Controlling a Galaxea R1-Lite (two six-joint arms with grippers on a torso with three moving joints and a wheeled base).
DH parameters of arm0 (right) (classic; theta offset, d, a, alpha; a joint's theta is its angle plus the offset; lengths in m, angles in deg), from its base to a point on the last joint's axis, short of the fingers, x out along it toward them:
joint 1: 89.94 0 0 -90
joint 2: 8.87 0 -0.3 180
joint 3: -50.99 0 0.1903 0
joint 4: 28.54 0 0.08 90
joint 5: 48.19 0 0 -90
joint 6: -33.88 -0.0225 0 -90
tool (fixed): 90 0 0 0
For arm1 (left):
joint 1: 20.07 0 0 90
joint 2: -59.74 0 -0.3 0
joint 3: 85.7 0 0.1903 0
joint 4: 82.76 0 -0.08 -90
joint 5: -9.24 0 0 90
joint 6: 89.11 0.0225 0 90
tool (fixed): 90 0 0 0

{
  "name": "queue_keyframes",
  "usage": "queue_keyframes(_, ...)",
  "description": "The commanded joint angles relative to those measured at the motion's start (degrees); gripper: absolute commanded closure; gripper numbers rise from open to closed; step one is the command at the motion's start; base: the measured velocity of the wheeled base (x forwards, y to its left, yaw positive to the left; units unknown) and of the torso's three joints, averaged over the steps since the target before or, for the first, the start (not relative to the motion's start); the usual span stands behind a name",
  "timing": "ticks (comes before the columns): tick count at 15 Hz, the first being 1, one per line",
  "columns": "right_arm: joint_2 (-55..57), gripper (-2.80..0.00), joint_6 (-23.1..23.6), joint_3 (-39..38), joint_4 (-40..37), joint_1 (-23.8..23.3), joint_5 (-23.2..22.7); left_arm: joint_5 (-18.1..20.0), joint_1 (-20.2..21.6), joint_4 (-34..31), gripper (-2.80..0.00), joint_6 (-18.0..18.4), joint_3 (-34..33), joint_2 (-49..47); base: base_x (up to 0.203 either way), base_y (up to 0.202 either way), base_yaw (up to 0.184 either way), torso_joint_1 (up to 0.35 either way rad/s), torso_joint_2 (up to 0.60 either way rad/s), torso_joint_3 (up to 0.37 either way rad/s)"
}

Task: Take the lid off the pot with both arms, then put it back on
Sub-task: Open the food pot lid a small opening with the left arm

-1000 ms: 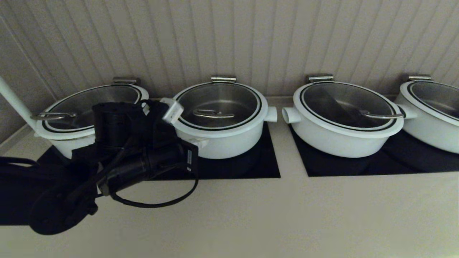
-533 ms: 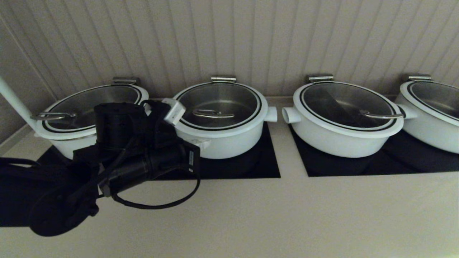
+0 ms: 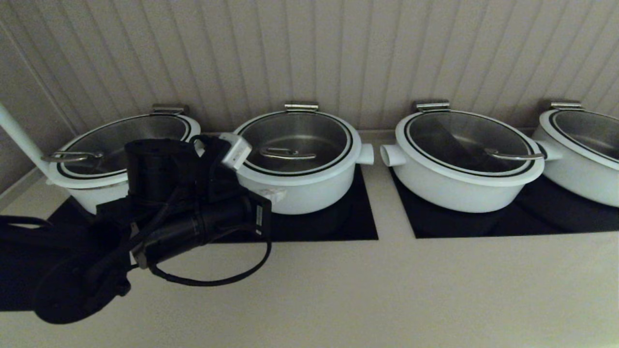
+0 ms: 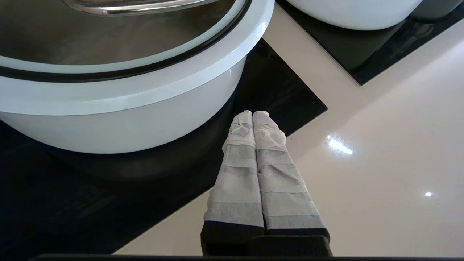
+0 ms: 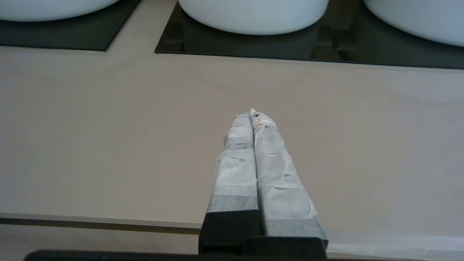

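The pot [image 3: 309,191] is the narrower, deeper white one, second from the left on a black panel. Its glass lid [image 3: 296,137] sits closed on it, with the steel bar handle [image 3: 287,154] on top. My left gripper [image 3: 276,194] is shut and empty, its taped fingertips close to the pot's front left wall. In the left wrist view the gripper [image 4: 252,114] lies below the pot's rim [image 4: 145,98], and the lid [image 4: 90,40] shows above. My right gripper [image 5: 251,115] is shut and empty, low over the bare counter in front of the pots, and is out of the head view.
Wider lidded white pots stand at the left [image 3: 80,193], right [image 3: 459,186] and far right [image 3: 580,181]. Black cooktop panels [image 3: 348,224] lie under them. A slatted wall rises just behind. The beige counter [image 3: 387,290] runs along the front. A white pole [image 3: 19,140] leans at the far left.
My left arm has edged a little to the right and toward the pot. The pots and lids have not moved.
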Motion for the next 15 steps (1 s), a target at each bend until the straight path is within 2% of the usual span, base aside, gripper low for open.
queue_keyframes(1,0.07,0.00,0.05,0.00,0.00,0.00,-0.05,0.06,-0.01,0.24,0.00,-0.04,-0.01,0.43,0.000,0.000,0.000,0.000,0.00,0.000)
queue_keyframes(15,0.07,0.00,0.05,0.00,0.00,0.00,-0.03,-0.06,0.08,0.33,0.00,-0.04,-0.61,0.34,0.000,0.000,0.000,0.000,0.00,0.000)
